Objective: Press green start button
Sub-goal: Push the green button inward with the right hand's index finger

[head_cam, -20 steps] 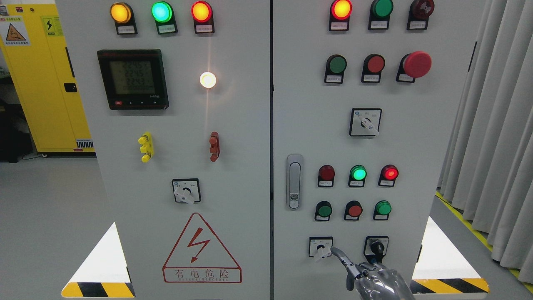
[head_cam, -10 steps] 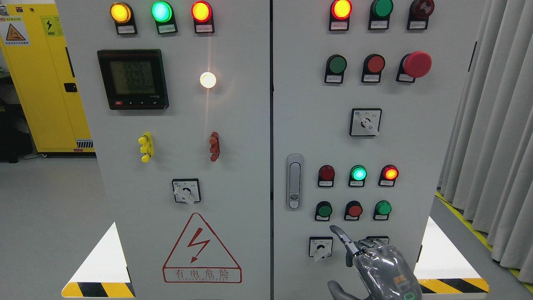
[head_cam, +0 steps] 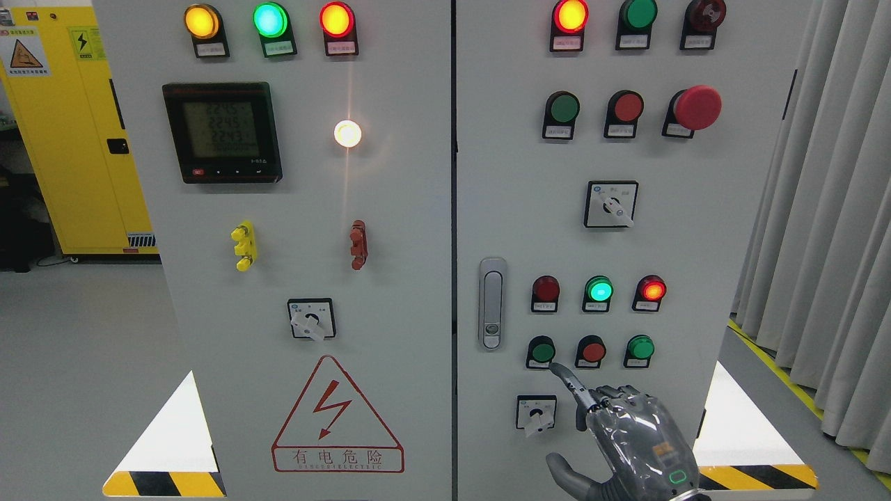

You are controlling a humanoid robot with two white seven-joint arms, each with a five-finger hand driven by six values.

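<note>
Your right hand [head_cam: 637,442], index finger [head_cam: 571,386] extended and the rest curled on nothing, sits just below the green button [head_cam: 541,351], not yet pressed

You're in an industrial electrical room: a grey control cabinet [head_cam: 390,209] with indicator lamps, push buttons, a meter [head_cam: 222,132], a shock-warning triangle [head_cam: 337,416], and a yellow safety cabinet [head_cam: 69,139] beside it.

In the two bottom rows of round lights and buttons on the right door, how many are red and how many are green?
Red ones: 3
Green ones: 3
Total: 6
</note>
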